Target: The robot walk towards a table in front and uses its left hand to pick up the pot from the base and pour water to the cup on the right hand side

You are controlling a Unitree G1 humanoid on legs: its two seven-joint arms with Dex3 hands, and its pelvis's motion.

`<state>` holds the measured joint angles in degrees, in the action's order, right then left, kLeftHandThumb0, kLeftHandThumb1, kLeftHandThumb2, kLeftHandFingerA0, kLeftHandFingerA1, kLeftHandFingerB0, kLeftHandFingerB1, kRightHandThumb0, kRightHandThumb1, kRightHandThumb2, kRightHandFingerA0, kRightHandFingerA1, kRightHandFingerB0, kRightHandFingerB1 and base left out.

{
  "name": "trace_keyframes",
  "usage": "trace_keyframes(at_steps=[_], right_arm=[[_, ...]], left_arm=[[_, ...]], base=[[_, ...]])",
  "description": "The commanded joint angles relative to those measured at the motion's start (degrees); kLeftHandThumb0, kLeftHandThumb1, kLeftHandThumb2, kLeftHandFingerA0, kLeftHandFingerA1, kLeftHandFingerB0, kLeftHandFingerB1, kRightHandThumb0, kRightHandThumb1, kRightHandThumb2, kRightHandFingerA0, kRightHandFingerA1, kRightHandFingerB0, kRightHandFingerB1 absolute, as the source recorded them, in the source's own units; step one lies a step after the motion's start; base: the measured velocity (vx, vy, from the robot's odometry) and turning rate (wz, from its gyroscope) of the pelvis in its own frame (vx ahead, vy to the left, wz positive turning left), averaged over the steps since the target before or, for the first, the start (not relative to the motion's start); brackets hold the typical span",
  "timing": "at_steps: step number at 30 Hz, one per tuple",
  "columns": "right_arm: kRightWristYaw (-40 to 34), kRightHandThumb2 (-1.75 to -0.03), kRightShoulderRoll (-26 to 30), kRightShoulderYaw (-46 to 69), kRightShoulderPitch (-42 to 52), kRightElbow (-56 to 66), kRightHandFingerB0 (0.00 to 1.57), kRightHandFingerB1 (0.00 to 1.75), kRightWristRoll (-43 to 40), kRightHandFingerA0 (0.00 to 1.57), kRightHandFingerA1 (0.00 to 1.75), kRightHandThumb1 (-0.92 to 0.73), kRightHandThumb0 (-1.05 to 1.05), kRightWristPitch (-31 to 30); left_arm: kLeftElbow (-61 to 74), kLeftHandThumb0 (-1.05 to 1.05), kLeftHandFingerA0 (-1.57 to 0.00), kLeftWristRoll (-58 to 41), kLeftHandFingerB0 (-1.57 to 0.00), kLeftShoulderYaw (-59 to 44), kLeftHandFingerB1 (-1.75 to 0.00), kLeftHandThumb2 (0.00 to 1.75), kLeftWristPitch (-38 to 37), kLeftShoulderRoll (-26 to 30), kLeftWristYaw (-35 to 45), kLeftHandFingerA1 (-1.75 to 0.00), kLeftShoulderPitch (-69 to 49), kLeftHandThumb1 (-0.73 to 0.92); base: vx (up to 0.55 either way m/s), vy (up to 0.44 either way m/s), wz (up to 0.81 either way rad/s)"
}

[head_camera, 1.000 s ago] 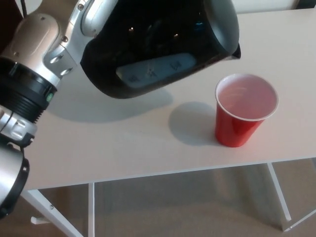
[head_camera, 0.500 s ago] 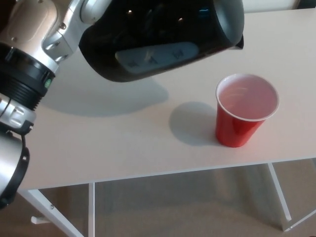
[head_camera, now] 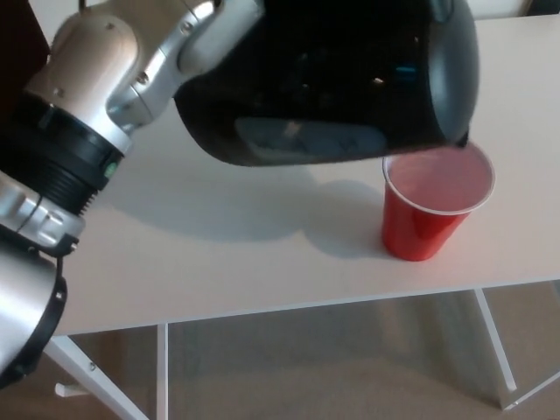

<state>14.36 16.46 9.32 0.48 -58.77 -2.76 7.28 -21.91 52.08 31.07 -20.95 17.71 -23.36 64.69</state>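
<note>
Pot [head_camera: 350, 79], rigid and likely water-heavy, tilts spout-down over the light, tippable cup [head_camera: 433, 206]; left hand's grip can't be told.

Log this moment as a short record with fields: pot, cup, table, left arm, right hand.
pot: black pot, held tipped in the air, spout over the cup's rim
cup: red cup, upright on the table, pale inside
table: white table, near edge in view
left arm: left arm reaches in from the left; hand hidden
right hand: not in view
</note>
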Motion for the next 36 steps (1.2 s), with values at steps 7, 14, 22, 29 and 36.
trace_keyframes(at_steps=[7,14,22,29,36], right_arm=[[-0.14,-0.57,1.54,-0.61,0.38,1.24,0.53,0.46,0.85,0.7,0.54,-0.57,-0.36,-0.34],[-0.16,-0.56,1.63,-0.64,-0.26,0.66,0.55,0.46,0.7,0.74,0.56,-0.55,-0.34,-0.49],[-0.4,-0.56,1.66,-0.73,-0.65,0.6,0.55,0.46,0.82,0.75,0.54,-0.54,-0.35,-0.6],[-0.73,-0.56,1.71,-0.9,-0.84,0.82,0.56,0.46,0.86,0.76,0.55,-0.54,-0.34,-1.12],[-1.22,-0.56,1.93,-1.65,-0.81,1.59,0.56,0.46,1.32,0.75,0.53,-0.54,-0.34,-1.65]], left_arm=[[2.71,-0.36,-1.06,7.17,-0.93,2.87,-0.62,0.59,-3.73,-0.51,-4.6,-1.57,0.22,0.59],[3.23,-0.43,-1.1,9.23,-0.93,3.73,-0.62,0.66,-3.76,-0.32,-4.83,-1.6,0.06,0.51],[0.11,-0.36,-0.99,9.29,-0.9,2.96,-0.55,0.6,-6.24,1.36,-6.08,-1.63,2.27,0.55],[-2.33,-0.37,-0.96,10.53,-0.92,3.04,-0.55,0.59,-8.43,2.85,-6.93,-1.62,5.23,0.52],[-6.25,-0.39,-1.0,16.04,-0.91,5.51,-0.56,0.6,-8.12,4.1,-12.34,-1.62,9.4,0.54]], base=[[0.0,0.0,0.0],[0.0,0.0,0.0],[0.0,0.0,0.0],[0.0,0.0,0.0],[0.0,0.0,0.0]])
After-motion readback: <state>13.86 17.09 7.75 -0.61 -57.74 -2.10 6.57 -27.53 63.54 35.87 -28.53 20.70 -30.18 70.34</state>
